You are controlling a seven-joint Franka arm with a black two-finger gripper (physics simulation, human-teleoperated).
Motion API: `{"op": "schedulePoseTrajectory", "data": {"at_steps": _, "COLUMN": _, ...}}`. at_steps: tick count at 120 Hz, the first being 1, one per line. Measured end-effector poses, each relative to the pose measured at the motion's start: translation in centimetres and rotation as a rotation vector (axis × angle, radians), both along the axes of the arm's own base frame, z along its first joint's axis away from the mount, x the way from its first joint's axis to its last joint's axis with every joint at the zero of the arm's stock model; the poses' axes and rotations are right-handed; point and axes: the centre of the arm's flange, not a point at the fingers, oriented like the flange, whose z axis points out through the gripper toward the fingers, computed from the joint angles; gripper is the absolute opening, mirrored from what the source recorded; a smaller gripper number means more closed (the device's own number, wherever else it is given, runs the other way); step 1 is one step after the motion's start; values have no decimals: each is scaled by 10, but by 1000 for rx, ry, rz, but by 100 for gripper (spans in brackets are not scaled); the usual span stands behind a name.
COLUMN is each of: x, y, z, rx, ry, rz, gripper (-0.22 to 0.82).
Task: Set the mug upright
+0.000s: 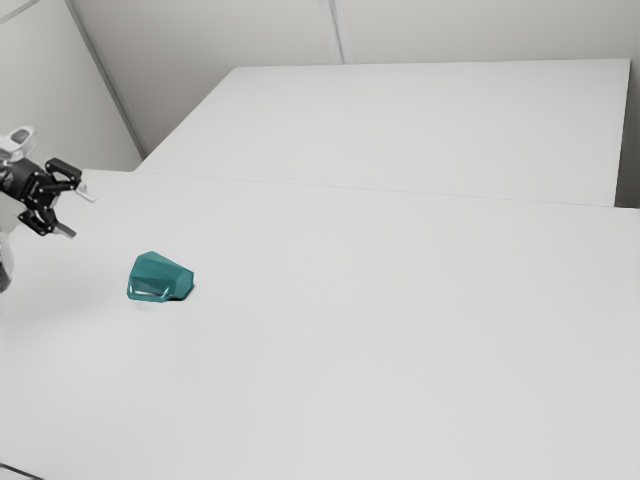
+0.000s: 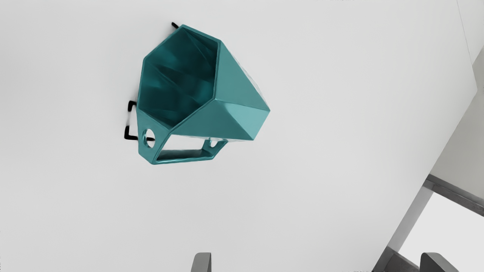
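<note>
My gripper (image 1: pixel 83 213) hangs at the exterior view's left, above the table and apart from the mug. In the wrist view, the fingers of the gripper (image 2: pixel 315 262) stand wide apart, open, with nothing held between them. A teal faceted mug (image 1: pixel 160 278) lies on its side on the white table, toward the exterior view's right of the gripper and lower in that picture. The wrist view looks into the dark mouth of the mug (image 2: pixel 234 109); its handle sticks out from one side, and its narrower base points away from the mouth.
The white table (image 1: pixel 380 330) stretches far toward the exterior view's right. Behind it is another pale flat surface (image 1: pixel 420 130) with walls beyond. The table's edge cuts diagonally through the wrist view, with a grey frame (image 2: pixel 412 219) past it.
</note>
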Motion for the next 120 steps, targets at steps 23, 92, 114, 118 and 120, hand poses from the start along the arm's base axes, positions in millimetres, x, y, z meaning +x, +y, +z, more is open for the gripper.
{"op": "schedulePoseTrajectory", "data": {"at_steps": 23, "x": 7, "y": 3, "z": -18, "rx": -28, "ry": -91, "rz": -65, "gripper": 60}}
{"op": "schedulePoseTrajectory", "data": {"at_steps": 92, "x": 41, "y": 3, "z": -104, "rx": -37, "ry": -215, "rz": -171, "gripper": 60}}
{"op": "schedulePoseTrajectory", "data": {"at_steps": 114, "x": 54, "y": -6, "z": -120, "rx": -42, "ry": -250, "rz": -201, "gripper": 60}}
{"op": "schedulePoseTrajectory", "data": {"at_steps": 118, "x": 55, "y": -6, "z": -122, "rx": -42, "ry": -254, "rz": -204, "gripper": 60}}
{"op": "schedulePoseTrajectory", "data": {"at_steps": 120, "x": 56, "y": -7, "z": -123, "rx": -42, "ry": -256, "rz": -205, "gripper": 60}}
